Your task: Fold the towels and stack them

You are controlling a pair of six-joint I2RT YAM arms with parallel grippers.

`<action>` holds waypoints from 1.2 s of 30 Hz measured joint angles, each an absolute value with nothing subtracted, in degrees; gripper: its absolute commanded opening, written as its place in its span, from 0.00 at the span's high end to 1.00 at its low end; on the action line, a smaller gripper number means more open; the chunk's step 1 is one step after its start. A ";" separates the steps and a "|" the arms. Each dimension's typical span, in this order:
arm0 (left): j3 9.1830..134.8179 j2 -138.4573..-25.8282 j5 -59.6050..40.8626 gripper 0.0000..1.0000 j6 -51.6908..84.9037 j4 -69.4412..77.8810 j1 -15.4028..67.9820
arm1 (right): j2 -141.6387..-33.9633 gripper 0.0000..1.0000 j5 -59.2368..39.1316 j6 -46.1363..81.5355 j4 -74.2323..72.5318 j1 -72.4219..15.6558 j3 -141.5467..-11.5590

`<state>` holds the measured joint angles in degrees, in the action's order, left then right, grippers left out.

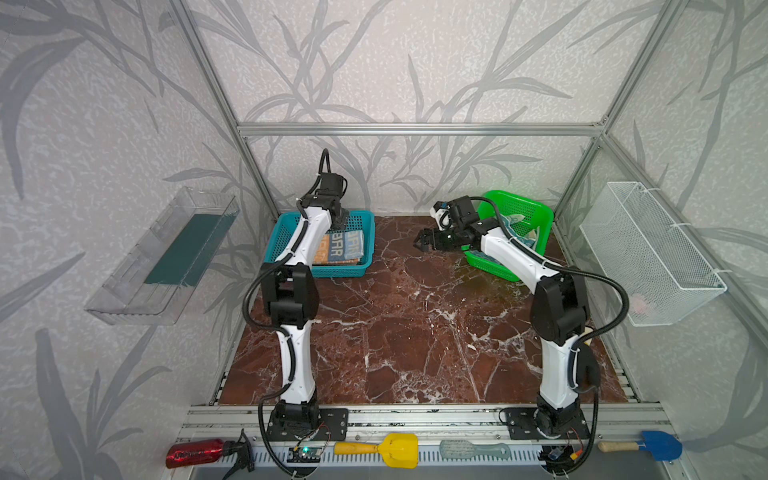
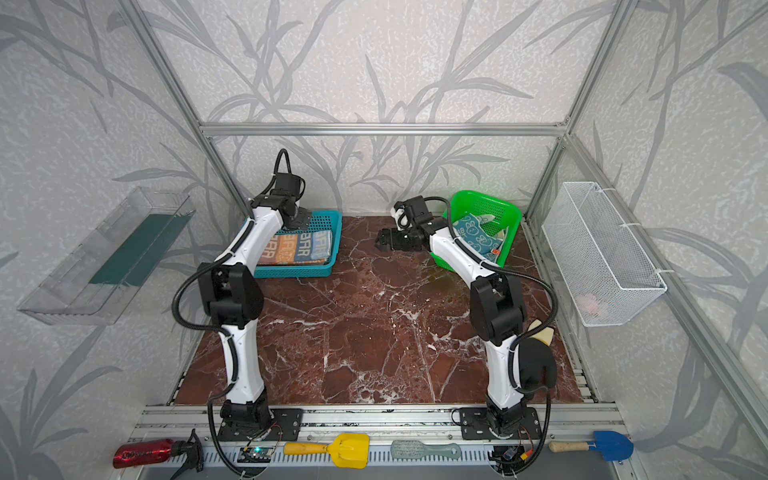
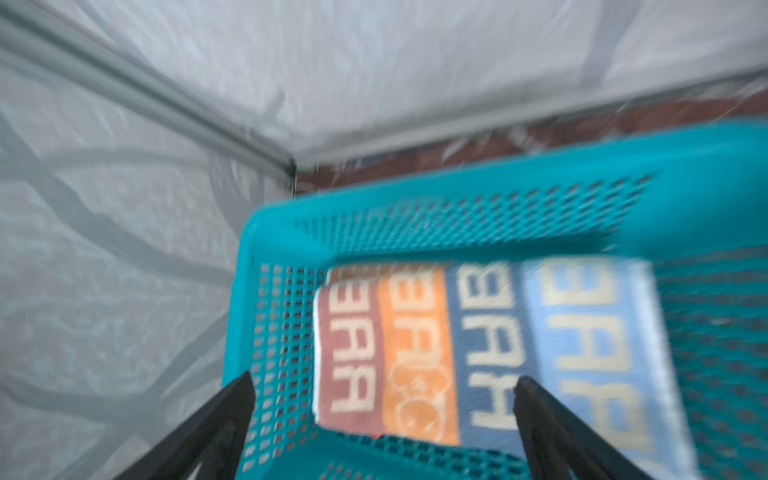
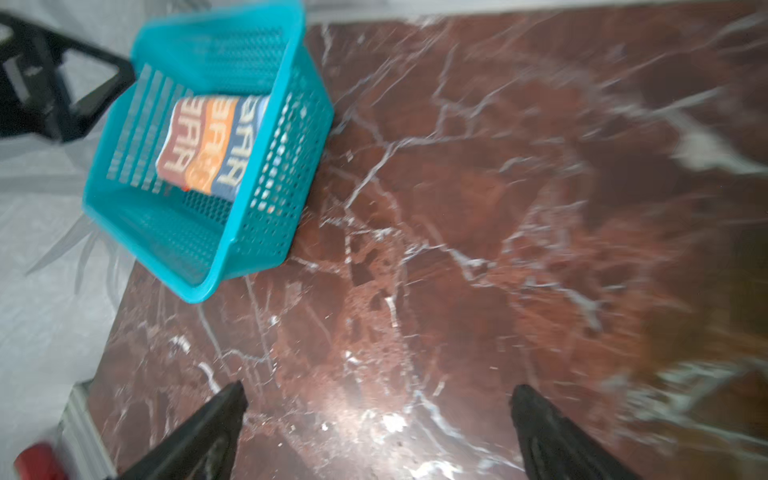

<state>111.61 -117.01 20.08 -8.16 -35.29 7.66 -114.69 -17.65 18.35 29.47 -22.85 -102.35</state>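
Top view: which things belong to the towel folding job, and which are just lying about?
Job: striped lettered towel, blue bunny towel, teal basket, green basket.
Lying about: red bottle, yellow shovel, brush, blue shovel, wire basket, clear tray.

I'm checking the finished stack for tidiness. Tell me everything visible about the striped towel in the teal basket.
The striped towel is terry-looking cloth in brick-red, orange, dark-blue and light-blue bands, each carrying cream block letters. It lies folded into a flat rectangle inside the teal basket, resting on its bottom or on something hidden beneath; which, I cannot tell. Its edges look fairly square. The left gripper hangs open above it, gripping nothing.
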 measured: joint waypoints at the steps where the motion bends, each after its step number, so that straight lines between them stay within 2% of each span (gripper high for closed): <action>1: 105.23 -111.92 18.63 0.01 -7.11 -29.43 9.47 | -113.01 0.01 -15.38 18.39 29.56 -21.06 -101.82; 3: 97.49 -105.12 14.06 0.01 -4.69 -20.69 12.78 | -110.80 0.01 -11.31 18.55 29.63 -17.69 -101.58; 5: 96.20 -102.80 8.78 0.01 -2.26 -14.57 15.44 | -109.60 0.01 -7.07 18.87 29.30 -14.35 -101.08; 9: 96.47 -104.27 2.94 0.01 -0.01 -5.21 20.08 | -111.15 0.01 -0.54 19.70 28.99 -9.21 -100.84; 13: 101.10 -110.89 -0.60 0.01 0.54 -2.72 26.68 | -118.21 0.01 2.35 20.32 30.33 -5.98 -104.14; 20: 112.84 -124.64 -4.56 0.01 0.21 -5.43 36.18 | -130.34 0.01 0.54 20.40 36.49 -4.29 -110.65; 27: 120.70 -131.39 -5.10 0.01 0.36 -10.85 36.23 | -136.70 0.01 -5.06 20.75 40.62 -4.60 -117.51; 33: 122.34 -132.27 -0.01 0.01 -1.39 -13.26 35.68 | -140.14 0.14 -6.09 21.02 42.74 -4.78 -121.80; 36: 124.60 -132.77 2.26 0.01 -2.57 -15.11 35.73 | -141.03 0.28 -5.82 21.04 43.94 -4.78 -123.04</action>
